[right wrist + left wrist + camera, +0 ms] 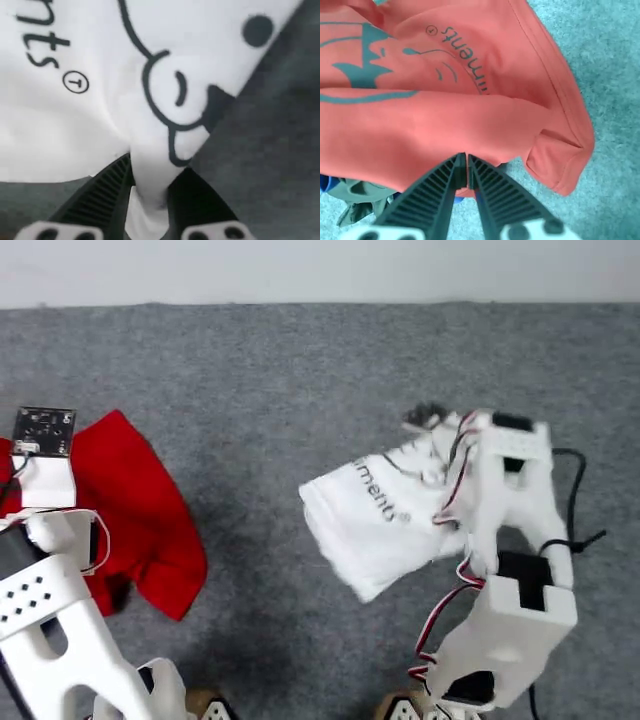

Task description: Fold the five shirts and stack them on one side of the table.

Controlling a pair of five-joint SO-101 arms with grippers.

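From above, the grey table (300,370) had a red shirt (145,515) lying crumpled at its left edge. The left arm (50,610) stood over the shirt's near side and covered part of it. The white shirt (385,515) lay bunched toward the right of the middle, well apart from the red one. The right arm (510,530) reached over its far right corner, where the cloth was drawn up against the arm's head.

In the left wrist view, the left gripper (466,167) had its ribbed fingers pressed almost together, with only a thin slit between them. Their tips sat right at the folded edge of the red shirt. I could not tell whether any cloth was caught in the slit. The shirt spread away from the tips with its printed side up, one hemmed corner resting on the table. An olive cloth (357,202) and a bit of blue cloth (325,182) poked out from under it beside the fingers.

In the right wrist view, the right gripper (152,175) was clamped on a pinched ridge of the white shirt. The fold ran straight down between the two black fingers, and the rest of the shirt fanned out beyond the tips.
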